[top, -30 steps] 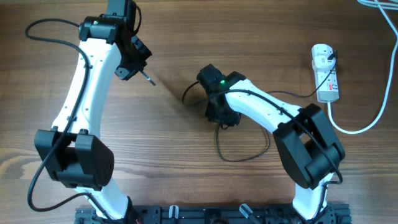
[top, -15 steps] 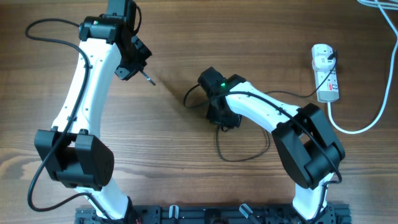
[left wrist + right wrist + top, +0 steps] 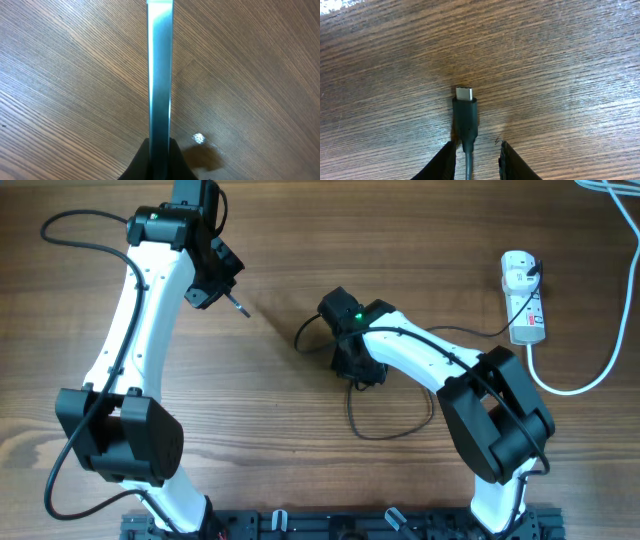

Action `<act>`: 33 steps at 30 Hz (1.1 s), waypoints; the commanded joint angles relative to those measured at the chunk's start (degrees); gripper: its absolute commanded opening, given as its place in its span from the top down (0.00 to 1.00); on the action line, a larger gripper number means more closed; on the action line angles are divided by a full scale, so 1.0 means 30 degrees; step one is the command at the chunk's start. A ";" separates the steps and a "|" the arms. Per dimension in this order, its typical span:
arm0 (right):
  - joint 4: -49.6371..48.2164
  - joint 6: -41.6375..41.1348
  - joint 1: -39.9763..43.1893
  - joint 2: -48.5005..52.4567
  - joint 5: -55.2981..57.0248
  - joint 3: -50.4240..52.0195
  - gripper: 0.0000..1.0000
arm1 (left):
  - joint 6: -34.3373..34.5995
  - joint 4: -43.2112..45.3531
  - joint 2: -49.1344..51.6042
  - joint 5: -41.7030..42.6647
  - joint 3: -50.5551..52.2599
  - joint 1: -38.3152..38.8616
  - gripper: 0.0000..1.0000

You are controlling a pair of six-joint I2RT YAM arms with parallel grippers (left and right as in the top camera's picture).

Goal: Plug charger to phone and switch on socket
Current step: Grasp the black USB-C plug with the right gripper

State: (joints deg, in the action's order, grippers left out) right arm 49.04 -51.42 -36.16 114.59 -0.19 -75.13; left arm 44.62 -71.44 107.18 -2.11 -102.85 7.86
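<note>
My left gripper (image 3: 218,288) is shut on the phone (image 3: 160,70), held on edge above the table, so only its thin teal side shows. From overhead the phone (image 3: 238,306) is a short sliver sticking out of the gripper. The charger's black cable (image 3: 385,432) loops across the middle of the table. Its connector tip (image 3: 465,95) lies flat on the wood. My right gripper (image 3: 476,147) is down at the table, open, with one finger on each side of the cable just behind the tip. The white adapter (image 3: 517,266) sits in the socket (image 3: 528,318) at the far right.
A thicker white cable (image 3: 598,375) curves down the right edge past the socket. Both arm bases stand at the front edge, beside a black rail (image 3: 330,525).
The right wrist has shifted a touch down over the cable. The left arm and the phone have not moved.
</note>
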 commanded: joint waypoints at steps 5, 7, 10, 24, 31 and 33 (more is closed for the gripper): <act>-0.0109 -0.0372 -0.0007 0.0867 0.0029 0.0211 0.70 | -0.0299 0.0007 -0.0539 -0.0393 -0.0080 0.0058 0.96; -0.0153 -0.0393 -0.0007 0.1304 0.0015 0.0211 0.71 | -0.0291 0.0015 -0.0539 -0.0393 -0.0080 0.0058 0.96; -0.0080 -0.0342 -0.0015 0.1683 0.0007 0.0211 0.71 | -0.0291 0.0080 -0.0539 -0.0393 -0.0080 0.0058 0.96; -0.0138 0.0087 -0.0007 0.1741 -0.0976 0.0211 0.82 | -0.0233 0.0211 -0.0539 -0.0393 -0.0080 0.0058 0.96; -0.0204 0.0080 -0.0007 0.1741 -0.0969 0.0211 0.90 | -0.0233 0.0211 -0.0539 -0.0393 -0.0080 0.0058 0.96; -0.0335 0.0124 -0.0007 0.1741 -0.0969 0.0211 0.91 | -0.0233 0.0211 -0.0539 -0.0306 -0.0080 0.0058 0.96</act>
State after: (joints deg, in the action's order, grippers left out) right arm 48.97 -51.16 -36.16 115.68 -1.23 -75.57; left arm 44.62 -71.13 107.18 -2.13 -102.85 7.88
